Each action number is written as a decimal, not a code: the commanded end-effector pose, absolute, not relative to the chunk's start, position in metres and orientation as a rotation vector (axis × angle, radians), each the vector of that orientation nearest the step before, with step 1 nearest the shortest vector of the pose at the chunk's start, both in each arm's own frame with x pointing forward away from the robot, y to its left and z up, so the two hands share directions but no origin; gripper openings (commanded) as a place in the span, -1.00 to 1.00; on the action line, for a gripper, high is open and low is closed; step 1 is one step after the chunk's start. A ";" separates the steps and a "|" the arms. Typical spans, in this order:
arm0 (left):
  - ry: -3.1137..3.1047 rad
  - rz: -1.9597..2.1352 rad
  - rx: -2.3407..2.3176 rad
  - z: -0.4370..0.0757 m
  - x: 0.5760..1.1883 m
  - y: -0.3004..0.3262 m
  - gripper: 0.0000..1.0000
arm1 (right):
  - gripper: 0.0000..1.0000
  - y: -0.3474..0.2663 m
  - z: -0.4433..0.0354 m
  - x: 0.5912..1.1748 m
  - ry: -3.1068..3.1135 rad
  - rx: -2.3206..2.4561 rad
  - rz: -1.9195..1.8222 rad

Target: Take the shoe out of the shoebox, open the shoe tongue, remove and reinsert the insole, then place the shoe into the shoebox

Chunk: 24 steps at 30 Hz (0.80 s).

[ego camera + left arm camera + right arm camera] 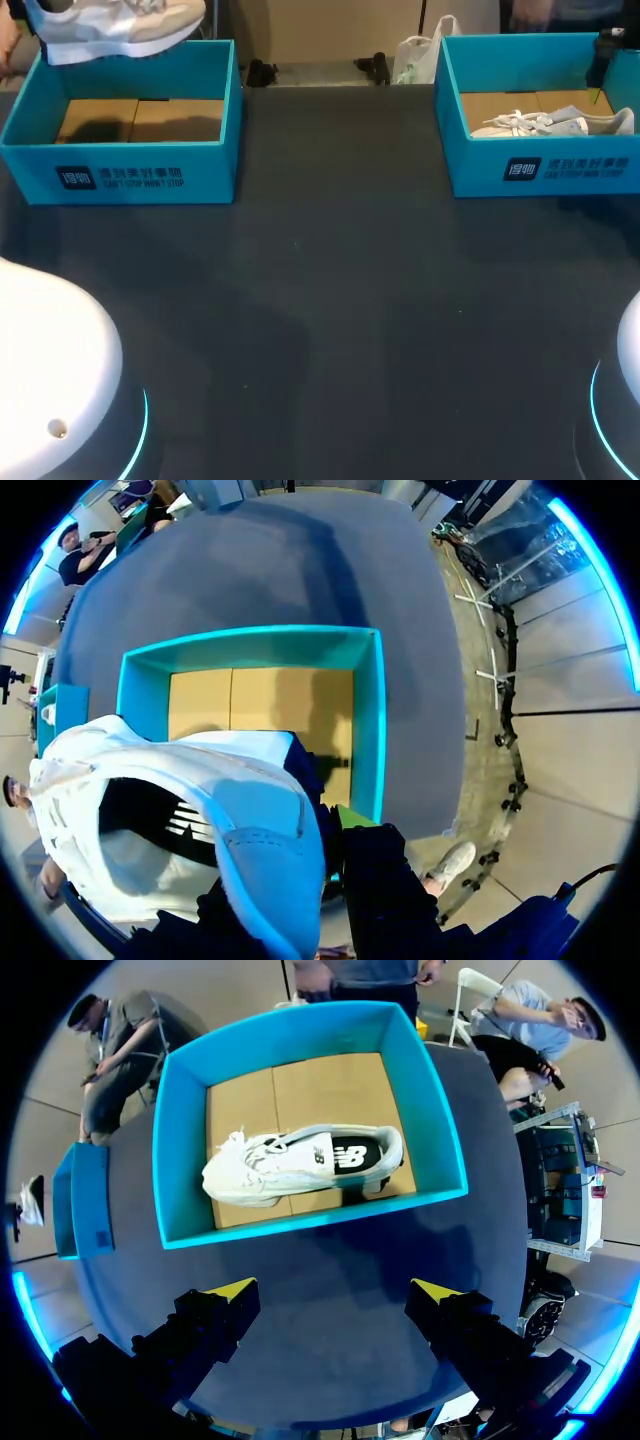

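White-and-grey shoe hangs in the air over the far rim of the left shoebox, clamped in the left gripper, its long axis running along the box's width. Bare table lies nearer me and toward the middle, so I judge the carry goes that way. The right gripper, spread wide and holding nothing, is well apart, by the right shoebox, where a second shoe stands on its sole
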<state>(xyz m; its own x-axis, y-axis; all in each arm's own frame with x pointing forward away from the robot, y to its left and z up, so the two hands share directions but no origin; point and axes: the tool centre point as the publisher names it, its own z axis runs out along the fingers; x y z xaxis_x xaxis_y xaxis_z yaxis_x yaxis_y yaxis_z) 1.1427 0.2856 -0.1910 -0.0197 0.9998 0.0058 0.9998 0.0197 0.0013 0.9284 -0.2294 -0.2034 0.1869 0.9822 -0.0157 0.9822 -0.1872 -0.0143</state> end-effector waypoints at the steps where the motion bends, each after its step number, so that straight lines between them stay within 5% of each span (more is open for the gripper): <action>1: -2.303 -0.164 -2.258 -0.189 1.127 0.284 -1.00 | 1.00 -0.229 -0.203 0.927 -2.002 -2.423 0.031; 24: -2.432 -0.263 -2.175 -0.149 0.986 0.206 -1.00 | 1.00 -0.229 -0.203 0.927 -2.002 -2.423 0.031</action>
